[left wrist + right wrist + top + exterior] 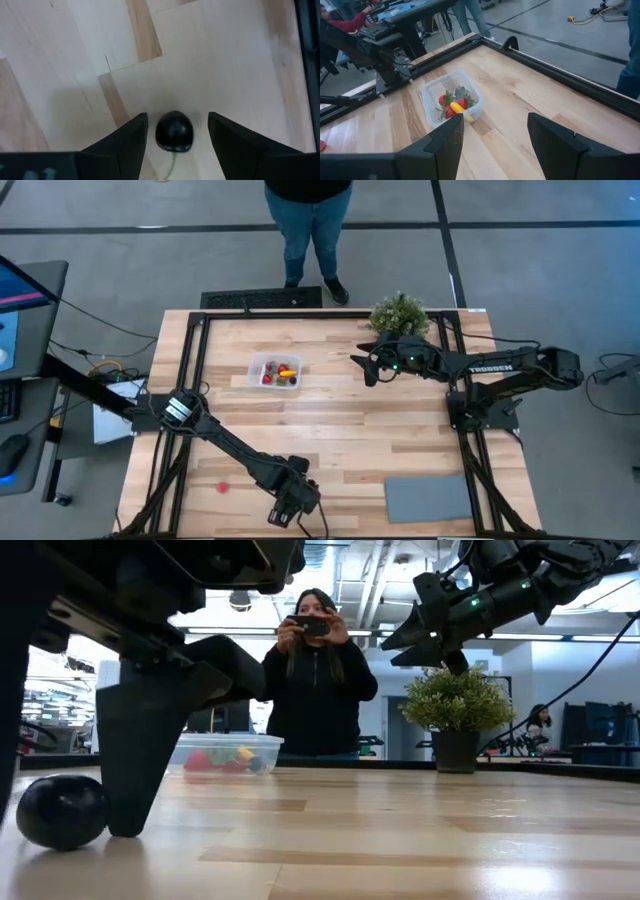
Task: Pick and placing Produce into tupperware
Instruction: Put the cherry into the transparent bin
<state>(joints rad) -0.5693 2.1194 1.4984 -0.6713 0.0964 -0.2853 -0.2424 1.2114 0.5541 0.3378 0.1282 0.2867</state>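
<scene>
Left gripper (176, 137) stands on the tabletop (330, 420) near its front edge, fingers apart around a dark berry (174, 131). Right gripper (366, 366) hovers open beside the plant (399, 313). The tupperware (275, 371) holds produce (281, 374); bare wood lies between.

Bare wood between tupperware (275, 372) and grey mat (428, 498); potted plant (399, 313) blocks far right corner; black frame rails (196, 350) line table edges.

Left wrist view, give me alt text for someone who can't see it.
A small, round, dark berry sits on the pale wooden plank table, between the two open dark fingers of the left claw, which touch neither side of it.
</scene>
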